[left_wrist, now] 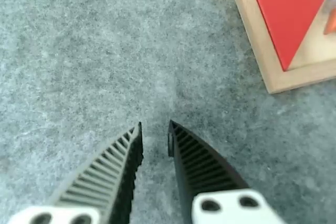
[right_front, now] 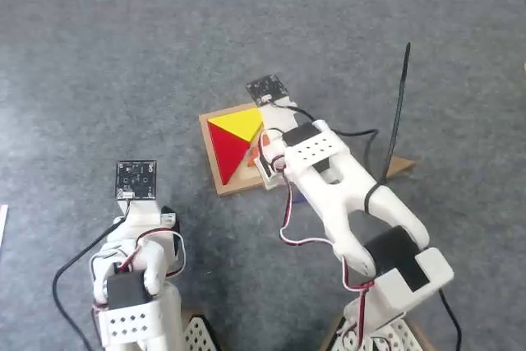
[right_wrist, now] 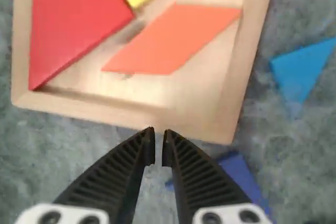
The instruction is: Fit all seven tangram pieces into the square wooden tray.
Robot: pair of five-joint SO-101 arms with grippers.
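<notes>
On the high view the left arm stands at 7 o'clock, drawn back near its base. The left gripper hangs over bare grey mat, its fingers a narrow slit apart and holding nothing. From it, the square wooden tray lies off at about 2 o'clock, well apart.

The right arm rises from 5 o'clock and stretches toward the middle of the table. The right gripper hovers just over the near rim of the tray, its fingers drawn almost together with nothing between them. Beside those fingers a dark blue piece lies on the mat, outside the tray. A light blue triangle also lies on the mat, just beyond the tray's side rim and not touching it.

Inside the tray, three pieces lie flat:
- The large red triangle fills the 9 o'clock side.
- The yellow triangle sits at 12 o'clock, edge to edge with the red one.
- An orange parallelogram lies toward 4 o'clock, near both and slightly askew, with bare wood around it.

Farther out at 3 o'clock, a tan wooden corner shows past the right arm.
</notes>
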